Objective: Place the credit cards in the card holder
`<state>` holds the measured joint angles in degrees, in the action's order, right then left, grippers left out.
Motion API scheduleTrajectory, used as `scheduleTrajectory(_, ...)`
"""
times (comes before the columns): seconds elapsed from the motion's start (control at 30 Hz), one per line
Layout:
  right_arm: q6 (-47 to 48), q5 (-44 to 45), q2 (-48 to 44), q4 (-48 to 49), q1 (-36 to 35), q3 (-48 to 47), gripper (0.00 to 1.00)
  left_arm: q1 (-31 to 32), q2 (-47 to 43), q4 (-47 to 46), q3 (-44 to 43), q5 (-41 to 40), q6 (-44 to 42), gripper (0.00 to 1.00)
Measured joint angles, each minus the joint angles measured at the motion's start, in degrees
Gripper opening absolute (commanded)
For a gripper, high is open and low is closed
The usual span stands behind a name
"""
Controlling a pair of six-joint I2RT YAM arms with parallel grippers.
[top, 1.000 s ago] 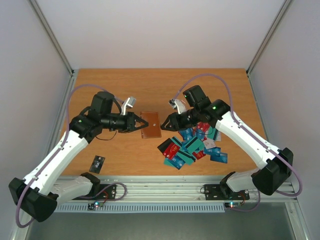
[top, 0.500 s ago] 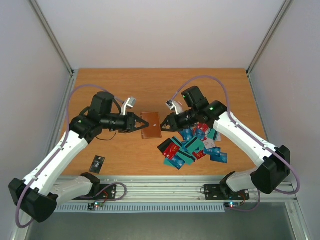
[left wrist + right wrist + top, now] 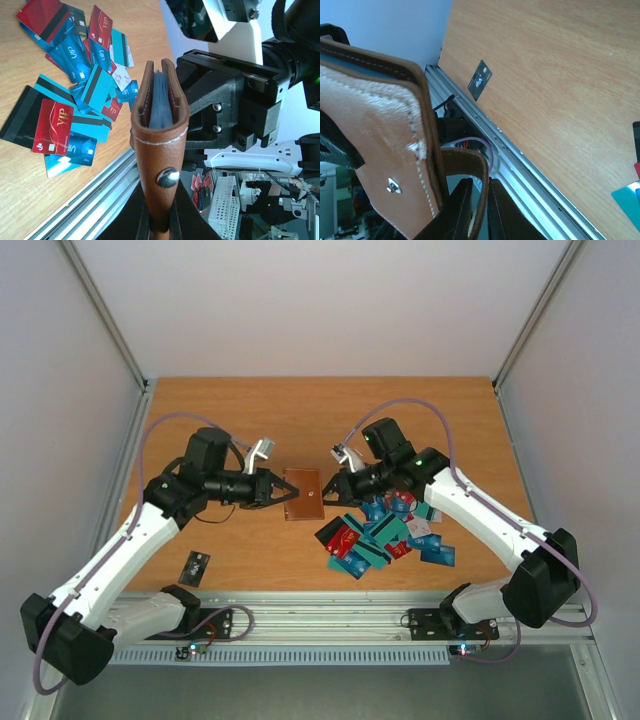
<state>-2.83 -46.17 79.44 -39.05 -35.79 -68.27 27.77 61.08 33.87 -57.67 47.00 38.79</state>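
Card holder (image 3: 303,502) — brown leather, pale stitching, metal snap stud — sits at frame centre, broad face up. Dark blue card edges show inside its open slot. Credit cards (image 3: 385,535) — teal, blue, red, black — lie in an overlapping heap to its lower right. One black card (image 3: 195,566) lies alone, lower left.
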Motion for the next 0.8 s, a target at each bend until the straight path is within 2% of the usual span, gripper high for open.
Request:
scheduleTrajectory(0.2,-1.22,0.04,0.0,0.87,0.0,0.52,0.01,-0.02,0.15,-1.33,0.48,0.9,-0.5,0.01)
scheduleTrajectory(0.3,-1.22,0.22,0.0,0.9,0.0,0.57,0.01,-0.02,0.42,-1.92,0.83,1.25,-1.09,0.09)
scheduleTrajectory(0.4,-1.2,1.25,0.02,0.15,0.0,0.57,0.01,-0.04,0.94,-2.47,1.53,0.9,-1.64,0.39)
scheduleTrajectory(0.47,-1.25,2.1,0.11,-0.24,0.0,0.55,0.01,-0.04,1.77,-2.23,1.88,-0.74,-2.14,0.55)
scheduleTrajectory(0.6,-1.88,3.85,1.38,-0.83,0.0,0.55,0.01,-0.09,4.35,-0.59,2.45,-5.22,-3.67,0.77)
scheduleTrajectory(0.67,-2.56,4.52,2.97,-0.98,0.0,0.55,0.01,-0.31,5.66,0.5,2.95,-8.2,-4.55,0.93)
scheduleTrajectory(0.73,-3.19,4.83,4.9,-0.85,-0.15,0.55,0.01,-0.46,6.36,1.42,3.61,-11.02,-6.01,0.99)
scheduleTrajectory(0.8,-3.98,4.96,7.13,-0.33,-0.24,0.55,0.01,-0.76,6.82,2.89,4.35,-14.49,-6.91,0.99)
